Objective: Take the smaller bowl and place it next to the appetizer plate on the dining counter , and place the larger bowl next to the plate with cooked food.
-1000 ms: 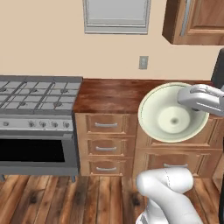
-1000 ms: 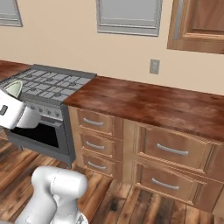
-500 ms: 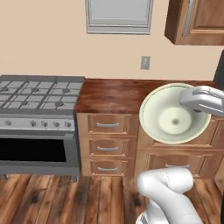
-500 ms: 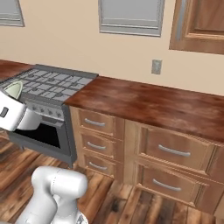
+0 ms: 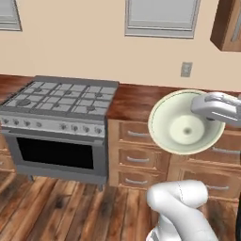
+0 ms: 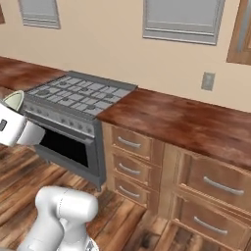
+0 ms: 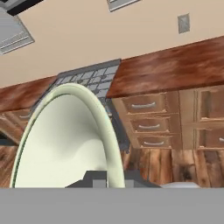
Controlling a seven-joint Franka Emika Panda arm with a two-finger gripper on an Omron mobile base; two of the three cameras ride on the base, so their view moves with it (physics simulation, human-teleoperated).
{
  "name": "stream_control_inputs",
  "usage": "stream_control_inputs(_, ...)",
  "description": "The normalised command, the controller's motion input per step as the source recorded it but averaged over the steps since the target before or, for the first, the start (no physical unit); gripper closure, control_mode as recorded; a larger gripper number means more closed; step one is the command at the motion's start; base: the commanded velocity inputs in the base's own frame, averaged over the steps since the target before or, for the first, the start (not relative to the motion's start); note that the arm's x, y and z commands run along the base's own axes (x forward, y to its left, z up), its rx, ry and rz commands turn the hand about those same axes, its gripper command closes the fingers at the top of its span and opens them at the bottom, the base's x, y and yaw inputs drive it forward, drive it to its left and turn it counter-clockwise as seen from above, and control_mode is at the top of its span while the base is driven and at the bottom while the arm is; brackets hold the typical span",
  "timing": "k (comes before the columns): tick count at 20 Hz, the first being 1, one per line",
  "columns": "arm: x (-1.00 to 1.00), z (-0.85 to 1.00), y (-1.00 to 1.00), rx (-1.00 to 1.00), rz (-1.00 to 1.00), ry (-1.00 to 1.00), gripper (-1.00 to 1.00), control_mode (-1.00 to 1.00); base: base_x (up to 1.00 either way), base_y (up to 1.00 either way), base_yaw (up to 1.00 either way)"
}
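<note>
In the left base view the larger bowl [image 5: 186, 121] sits at the right centre of the frame, held up in the air and tipped so that its cream pale-green inside faces the camera; its rim overlaps the wall counter [image 5: 136, 99] and the drawers [image 5: 137, 153] behind it in the picture; the white hand of the arm reaches in from the right edge and the gripper [image 5: 207, 106] meets the bowl at its upper right rim; the jaws are closed narrow on that rim, one finger on each side of the wall as far as the frame lets one tell. In the hand view the same bowl [image 7: 65, 140] fills the lower left, its rim running in a tall arc from the bottom edge up to the middle of the frame; the dark fingertips [image 7: 98, 178] rise at the bottom centre, right against the rim. In the right base view a sliver of the bowl's rim [image 6: 14, 99] shows at the far left, just above the white hand.

The stove [image 5: 61, 104] with its grey burners and dark oven door takes the left half of the left base view; the reddish-brown wall counter runs right from it; a wall socket [image 5: 186, 69] is set in the beige wall at the upper right, and a window [image 5: 161, 18] is at the top centre; wooden floorboards [image 5: 70, 207] cover the bottom of the frame.
</note>
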Motion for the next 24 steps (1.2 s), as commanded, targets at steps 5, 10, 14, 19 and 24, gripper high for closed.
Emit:
stream_control_inputs(5, 0.0, 0.0, 0.0, 0.0, 0.0, 0.0, 1.0, 1.0, -0.11, 0.78, 0.56)
stream_control_inputs(10, 0.0, 0.0, 0.0, 0.0, 0.0, 0.0, 1.0, 1.0, -0.14, 0.63, 0.61)
stream_control_inputs(14, 0.0, 0.0, 0.0, 0.0, 0.0, 0.0, 1.0, 1.0, -0.03, 0.6, 0.64)
stream_control_inputs(19, 0.0, 0.0, 0.0, 0.0, 0.0, 0.0, 1.0, 1.0, 0.0, 0.62, 0.61)
stream_control_inputs(24, 0.0, 0.0, 0.0, 0.0, 0.0, 0.0, 1.0, 1.0, -0.76, 0.12, 0.47)
